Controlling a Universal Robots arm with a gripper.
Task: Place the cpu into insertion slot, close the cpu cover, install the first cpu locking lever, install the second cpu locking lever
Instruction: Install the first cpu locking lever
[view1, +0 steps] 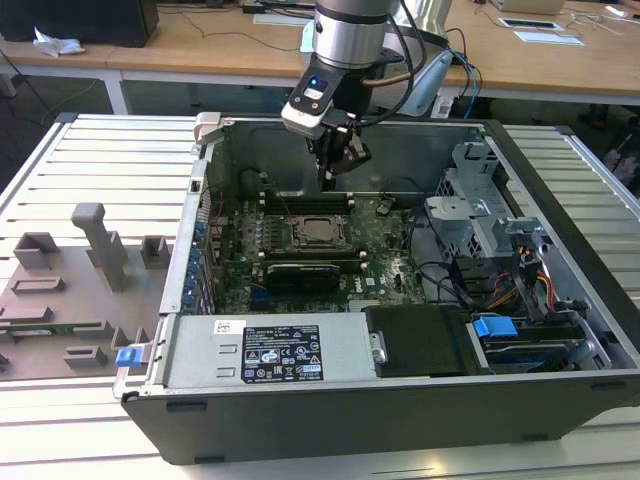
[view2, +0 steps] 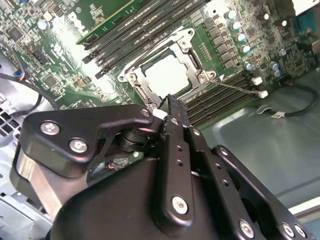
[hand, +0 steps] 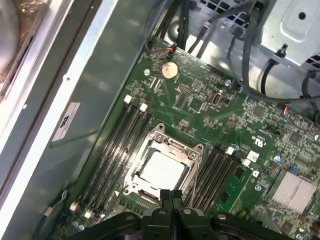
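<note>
The small pale silvery square cpu sits in the silver-rimmed insertion slot, and the thin silver cpu cover looks flat around it. The black gripper hangs just above, pinched together and empty. A sideways slip could scrape the long black memory slots flanking the socket. The only free room is overhead.

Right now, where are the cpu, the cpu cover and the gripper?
cpu (hand: 161, 169): first wrist view, middle of its pale top.
cpu cover (hand: 176, 145): first wrist view, silver frame edge beside the cpu.
gripper (hand: 170, 196): first wrist view, between its fingertips.
</note>
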